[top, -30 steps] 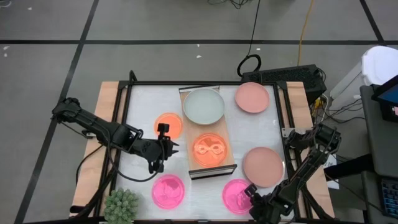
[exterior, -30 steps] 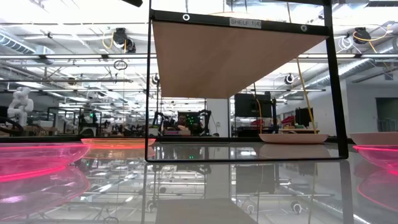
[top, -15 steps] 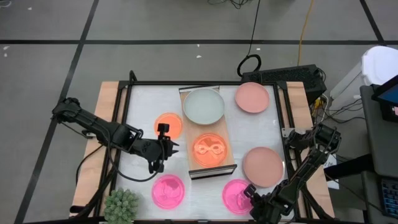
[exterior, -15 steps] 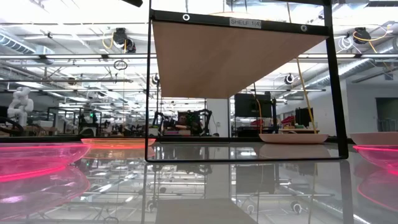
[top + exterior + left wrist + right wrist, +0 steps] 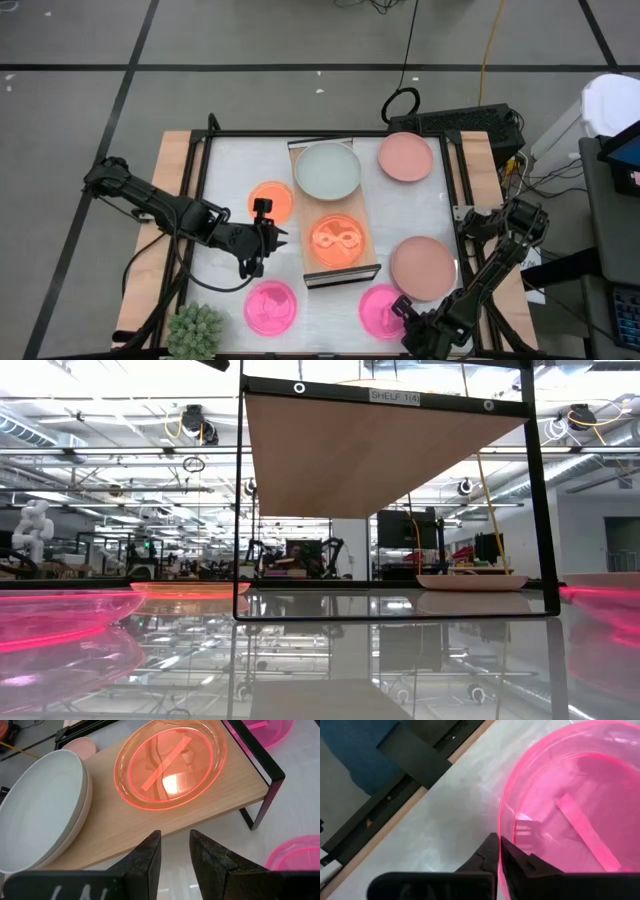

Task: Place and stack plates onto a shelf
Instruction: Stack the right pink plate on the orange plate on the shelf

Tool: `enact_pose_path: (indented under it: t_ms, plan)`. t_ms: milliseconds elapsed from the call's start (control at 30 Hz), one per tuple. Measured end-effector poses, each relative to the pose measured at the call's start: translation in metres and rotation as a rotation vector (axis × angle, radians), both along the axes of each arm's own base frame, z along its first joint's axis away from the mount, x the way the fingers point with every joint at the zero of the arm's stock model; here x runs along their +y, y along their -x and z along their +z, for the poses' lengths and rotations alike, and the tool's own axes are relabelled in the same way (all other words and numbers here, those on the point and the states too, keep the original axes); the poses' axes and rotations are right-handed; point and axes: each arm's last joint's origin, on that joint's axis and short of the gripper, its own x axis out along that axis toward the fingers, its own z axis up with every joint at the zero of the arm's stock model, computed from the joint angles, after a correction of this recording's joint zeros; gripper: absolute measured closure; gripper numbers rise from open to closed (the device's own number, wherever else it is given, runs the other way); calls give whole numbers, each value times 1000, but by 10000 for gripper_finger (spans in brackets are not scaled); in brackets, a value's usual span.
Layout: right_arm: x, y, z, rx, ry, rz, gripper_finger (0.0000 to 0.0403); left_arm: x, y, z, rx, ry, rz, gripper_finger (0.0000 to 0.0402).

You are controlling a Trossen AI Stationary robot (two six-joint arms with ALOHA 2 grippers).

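1. High view: right gripper (image 5: 407, 312) sits at the hot pink plate (image 5: 380, 310), just right of the shelf (image 5: 335, 275); left gripper (image 5: 275, 238) waits left of it.
2. Right wrist view: fingers clamped on that plate's rim.
3. Left wrist view: fingers slightly apart, holding nothing.

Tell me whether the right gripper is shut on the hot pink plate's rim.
Shut on it. In the right wrist view the right gripper has its fingers pinched together over the hot pink plate's rim.
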Motion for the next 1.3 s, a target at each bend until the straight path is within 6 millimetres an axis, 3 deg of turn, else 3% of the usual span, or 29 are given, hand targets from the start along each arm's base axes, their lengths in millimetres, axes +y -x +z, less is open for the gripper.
enact_pose_path:
  t_ms: [700,933,1300]
  plan:
    - [-12,14,73,-240,-89,-63,403,0,0,0,1,2,3,293]
    - [-9,16,111,-238,-39,-92,403,0,0,0,0,16,15,293]
    - [2,9,185,-457,-113,-42,403,0,0,-1,3,25,25,293]
